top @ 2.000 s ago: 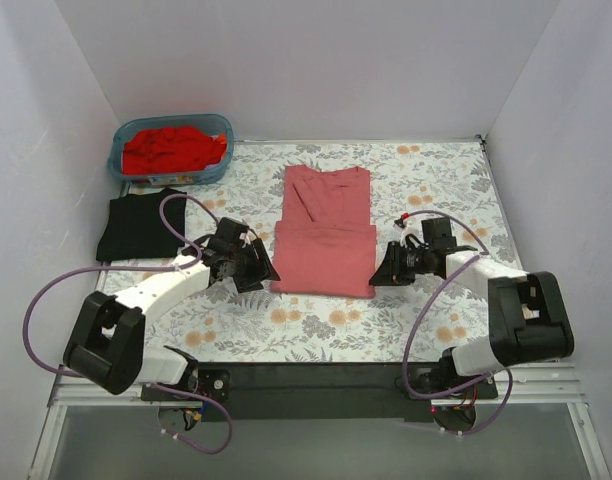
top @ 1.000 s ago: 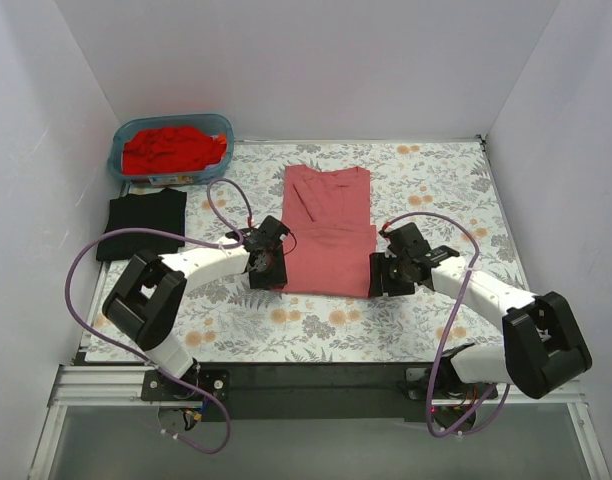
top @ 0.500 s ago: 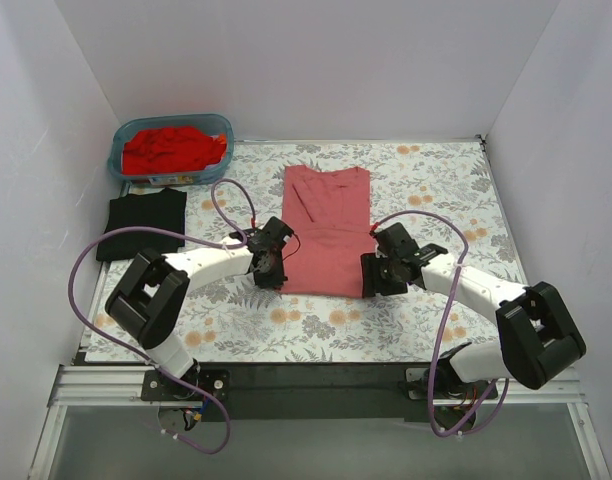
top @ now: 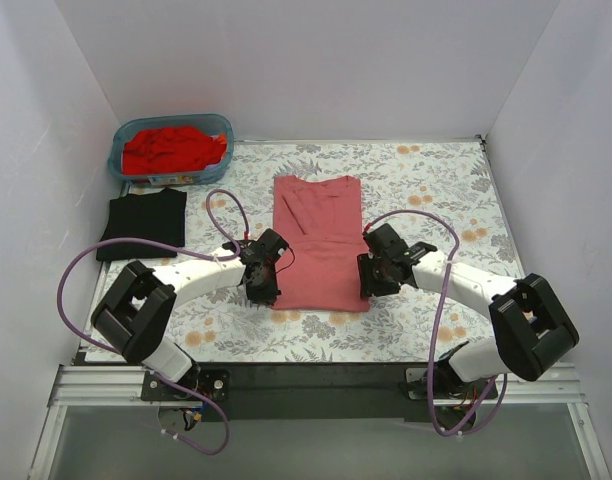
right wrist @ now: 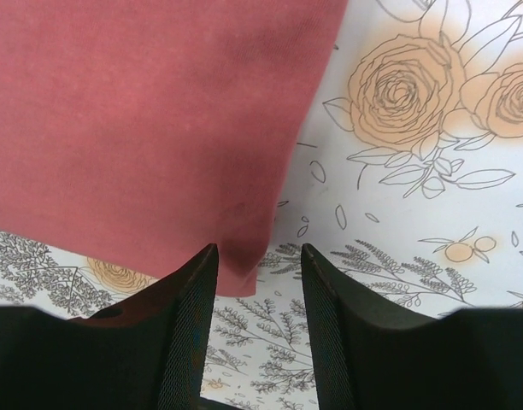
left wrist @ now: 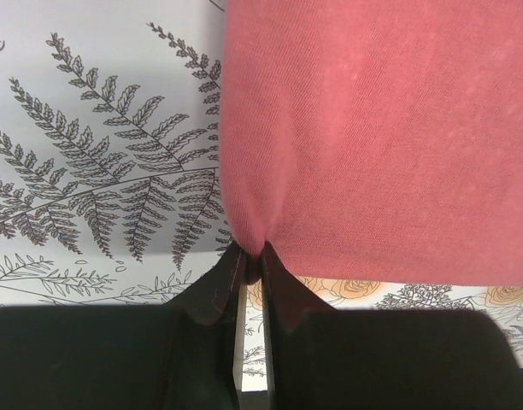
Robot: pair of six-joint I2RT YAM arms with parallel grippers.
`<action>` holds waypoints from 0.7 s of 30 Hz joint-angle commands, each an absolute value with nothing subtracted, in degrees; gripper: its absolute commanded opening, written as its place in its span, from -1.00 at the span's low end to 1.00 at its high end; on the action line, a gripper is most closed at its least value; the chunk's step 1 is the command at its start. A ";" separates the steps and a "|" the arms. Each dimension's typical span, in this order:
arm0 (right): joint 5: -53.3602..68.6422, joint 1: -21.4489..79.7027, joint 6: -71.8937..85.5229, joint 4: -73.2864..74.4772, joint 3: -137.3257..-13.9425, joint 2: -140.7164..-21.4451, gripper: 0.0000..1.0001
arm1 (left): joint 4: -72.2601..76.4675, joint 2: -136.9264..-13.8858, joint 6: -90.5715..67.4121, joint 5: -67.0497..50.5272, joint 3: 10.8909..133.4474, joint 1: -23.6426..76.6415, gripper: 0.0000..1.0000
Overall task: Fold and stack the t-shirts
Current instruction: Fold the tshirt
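Our left end effector grasps the salmon-pink t-shirt by its hem, our right end effector gapes astride it, so lifting could skew it.

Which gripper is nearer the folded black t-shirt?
Left. The left gripper grips the salmon-pink t-shirt at its left edge, toward the black t-shirt; the right gripper is at the opposite edge, farther off.
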State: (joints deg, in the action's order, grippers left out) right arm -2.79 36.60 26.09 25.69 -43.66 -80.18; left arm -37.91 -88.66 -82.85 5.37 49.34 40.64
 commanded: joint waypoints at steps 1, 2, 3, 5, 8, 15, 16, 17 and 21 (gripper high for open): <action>-4.57 38.23 28.73 28.38 -46.41 -80.33 -0.01 | -39.90 -86.92 -83.23 4.66 49.48 40.87 -1.00; -4.92 38.49 29.18 28.91 -46.41 -80.25 -0.01 | -39.90 -86.92 -83.23 4.31 49.48 40.87 -1.00; -4.92 38.67 29.53 29.44 -46.67 -80.24 -0.01 | -39.82 -86.92 -83.32 4.22 49.48 40.87 -1.00; -4.83 39.29 30.49 30.76 -46.76 -80.07 -0.01 | -39.81 -86.84 -83.23 4.22 49.48 40.96 -1.00; -4.92 39.90 31.20 31.99 -47.02 -80.24 -0.02 | -39.64 -86.84 -83.23 4.13 49.57 40.87 -1.00; -5.18 41.66 32.34 32.26 -47.37 -83.40 -0.04 | -38.67 -86.92 -83.15 3.16 49.31 40.87 -1.00; -5.71 41.92 32.34 32.26 -47.55 -84.19 -0.05 | -38.41 -86.92 -83.23 3.08 49.22 40.87 -1.00; -5.80 42.01 32.26 32.26 -47.81 -84.63 -0.05 | -38.32 -86.84 -83.23 2.99 49.04 40.96 -1.00; -5.89 42.63 32.25 32.34 -48.25 -87.36 -0.11 | -38.14 -86.84 -83.15 2.99 48.69 40.87 -1.00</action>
State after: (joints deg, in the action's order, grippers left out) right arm -4.58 41.87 31.33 31.66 -46.63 -85.58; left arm -37.85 -88.66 -82.96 3.92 49.25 40.64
